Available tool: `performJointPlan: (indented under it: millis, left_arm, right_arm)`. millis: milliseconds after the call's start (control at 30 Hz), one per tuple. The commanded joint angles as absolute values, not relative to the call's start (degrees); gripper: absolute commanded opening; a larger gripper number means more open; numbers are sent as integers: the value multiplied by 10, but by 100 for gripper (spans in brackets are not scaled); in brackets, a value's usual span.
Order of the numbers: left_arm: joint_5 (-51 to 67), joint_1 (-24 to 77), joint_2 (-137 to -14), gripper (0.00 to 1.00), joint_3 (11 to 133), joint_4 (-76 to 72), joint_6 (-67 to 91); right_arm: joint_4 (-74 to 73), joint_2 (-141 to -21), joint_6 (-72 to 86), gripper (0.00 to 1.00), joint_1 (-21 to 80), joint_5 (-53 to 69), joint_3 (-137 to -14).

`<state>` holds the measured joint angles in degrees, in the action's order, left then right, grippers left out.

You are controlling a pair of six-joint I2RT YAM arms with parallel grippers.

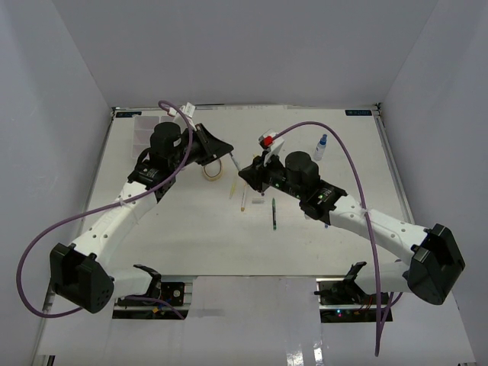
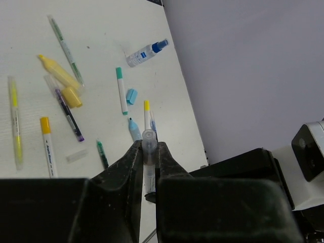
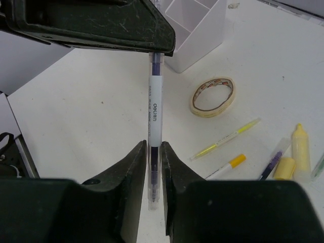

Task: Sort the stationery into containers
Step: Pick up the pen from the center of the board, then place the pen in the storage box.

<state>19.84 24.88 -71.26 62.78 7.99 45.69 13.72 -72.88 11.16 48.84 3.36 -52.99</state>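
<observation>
A white highlighter pen (image 3: 155, 109) with a purple core and clear caps is held in the air at both ends. My right gripper (image 3: 155, 152) is shut on one capped end. My left gripper (image 2: 148, 148) is shut on the other end, whose clear cap (image 2: 148, 136) sticks out past the fingertips. In the top view the two grippers meet at mid-table, left gripper (image 1: 229, 158) and right gripper (image 1: 247, 174). The white organizer tray (image 3: 198, 34) stands behind, at the far left (image 1: 142, 130). A tan tape ring (image 3: 213, 95) lies on the table beside it.
Loose stationery lies on the table: a blue-capped bottle (image 2: 146, 52), a yellow highlighter (image 2: 57, 75), a teal-capped marker (image 2: 121, 90), a small blue highlighter cap, a thin yellow pen (image 3: 226, 137) and a green pen (image 1: 274, 213). The enclosure walls stand close around.
</observation>
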Motion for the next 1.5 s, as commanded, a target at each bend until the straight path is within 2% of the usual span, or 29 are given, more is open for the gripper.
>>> performJointPlan:
  millis: [0,67,100,167,200,267,300,333,367,400,433,567,833,1133,1467]
  left_arm:
    - [195,254,-707,9,639,63,453]
    - [191,254,-706,4,638,63,447]
    - [188,254,-705,3,636,64,442]
    - [170,254,-703,2,635,67,426]
    - [159,255,-701,1,635,70,419]
    - [114,254,-700,1,641,86,390]
    - [93,254,-704,0,651,103,366]
    - [40,254,-707,0,657,113,352]
    - [11,254,-711,0,664,122,338]
    - [-32,253,-722,0,683,141,323]
    - [-99,252,-729,0,692,149,290]
    - [-205,227,-769,4,736,150,216]
    - [-186,61,-898,6,850,122,204]
    - [-186,-30,-996,6,922,59,193]
    - [-172,-70,-1053,6,944,4,185]
  right_arm:
    - [164,-736,110,26,491,40,-524]
    - [166,-736,108,34,491,38,-521]
    - [168,-737,108,43,492,36,-519]
    - [169,-736,108,55,492,33,-515]
    - [168,-735,107,71,492,26,-513]
    - [154,-731,99,85,492,15,-512]
    - [148,-728,96,95,491,3,-512]
    - [135,-726,93,98,490,-11,-512]
    - [129,-723,91,92,490,-33,-511]
    - [122,-717,90,90,490,-41,-510]
    - [118,-713,84,90,488,-47,-507]
    - [96,-694,69,90,488,-62,-497]
    - [66,-651,43,90,486,-88,-489]
    - [47,-654,21,90,484,-71,-489]
    - [44,-664,22,90,483,-47,-475]
